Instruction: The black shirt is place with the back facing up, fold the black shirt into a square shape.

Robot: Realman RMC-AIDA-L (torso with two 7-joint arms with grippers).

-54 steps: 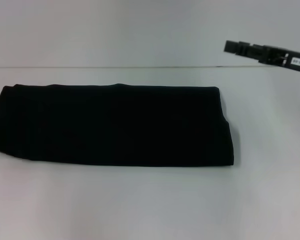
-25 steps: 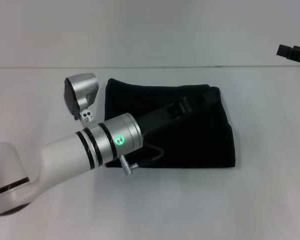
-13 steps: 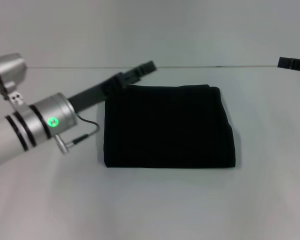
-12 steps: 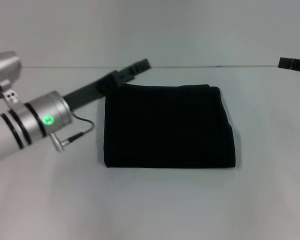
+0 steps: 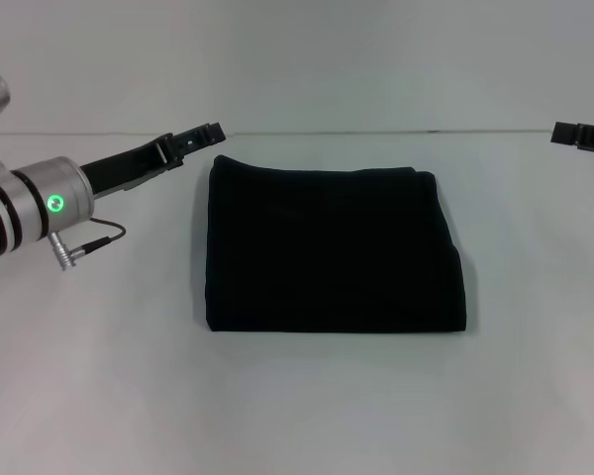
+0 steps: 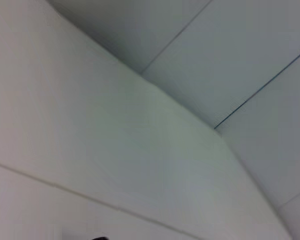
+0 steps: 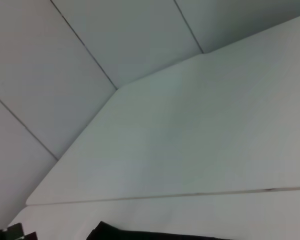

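At the bench's far-left side, left tool [image 5: 213, 130] hangs above the surface, tip just off the far-left corner of the black shirt [image 5: 332, 249], not touching it. Can't tell whether its fingers are parted or closed; they read as one dark bar. Left arm [image 5: 40, 203] is cut off by the frame edge. Right tool [image 5: 582, 135] sits at the far right, mostly out of frame, well apart from the shirt; finger state can't be judged either. Shirt lies flat mid-bench [image 5: 297, 406], folded into a near-square block, no lettering visible. Right wrist view catches only a dark sliver of the shirt [image 7: 140, 234].
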